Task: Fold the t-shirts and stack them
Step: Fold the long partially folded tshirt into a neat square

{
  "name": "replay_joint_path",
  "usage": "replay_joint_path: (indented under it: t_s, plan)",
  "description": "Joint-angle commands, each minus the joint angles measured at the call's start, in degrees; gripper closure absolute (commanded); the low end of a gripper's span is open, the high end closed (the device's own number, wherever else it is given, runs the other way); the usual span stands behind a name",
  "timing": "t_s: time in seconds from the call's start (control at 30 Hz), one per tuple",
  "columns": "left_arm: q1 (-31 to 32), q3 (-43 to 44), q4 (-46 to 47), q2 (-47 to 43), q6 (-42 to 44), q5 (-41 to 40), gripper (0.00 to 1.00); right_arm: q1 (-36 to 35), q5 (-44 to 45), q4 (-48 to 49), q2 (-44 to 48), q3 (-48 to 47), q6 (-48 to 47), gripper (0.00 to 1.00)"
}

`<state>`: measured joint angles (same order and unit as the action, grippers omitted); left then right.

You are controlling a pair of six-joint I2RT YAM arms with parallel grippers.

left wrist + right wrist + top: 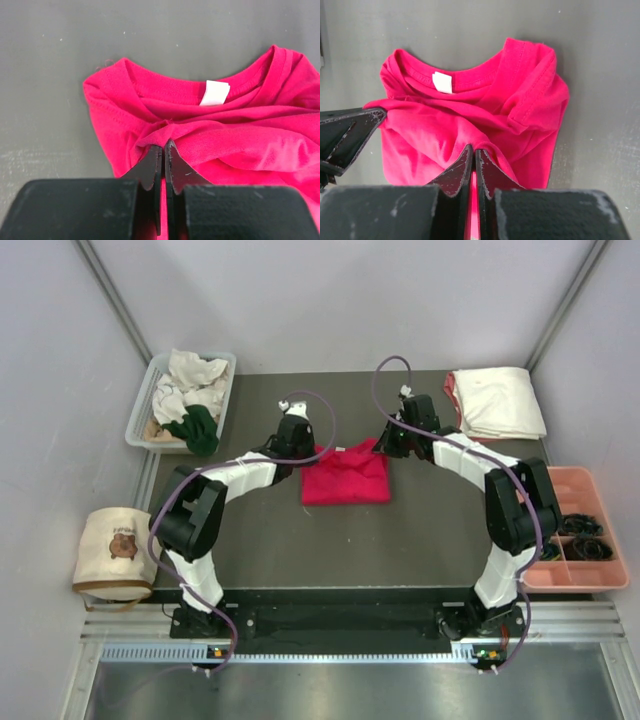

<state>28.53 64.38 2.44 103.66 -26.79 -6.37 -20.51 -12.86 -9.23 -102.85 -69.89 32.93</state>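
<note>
left claw (163,146) pinched tight on a fold of the red t-shirt (240,135), right claw (472,150) pinched tight on another fold, shirt bunched on table (150,35)

The crimson-red t-shirt (240,135) is soft knit cloth, pretty matt. Dark grey tabletop (150,35) looks matt and faintly speckled. Black fingers (455,175) on the right gripper (474,149): scuffed matt plastic.

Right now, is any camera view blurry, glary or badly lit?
Top view: sharp, evenly lit, no glare on the table. Left wrist view: red shirt crisp, left gripper slightly soft near the lens. Right wrist view: same for the right gripper.
</note>
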Motion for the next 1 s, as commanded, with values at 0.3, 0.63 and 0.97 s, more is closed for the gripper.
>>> replay_joint_path:
  t_s: [0.3, 0.63, 0.97]
  plan:
    - [-3.1, 3.1, 1.2, 1.3, 2.5, -3.6, 0.64, 3.8, 3.4, 0.4, -2.5, -6.8, -2.7, 0.52]
    - [-7.4, -1.8, 0.3, -10.9, 2.4, -7.4, 0.01, 6.9, 2.2, 0.4, 4.6, -3.2, -3.9, 0.33]
    - [-4.6, -12.7, -0.4, -21.7, -2.5, -0.6, 0.01, -0.9, -7.3, -0.7, 12.4, 3.0, -4.6, 0.30]
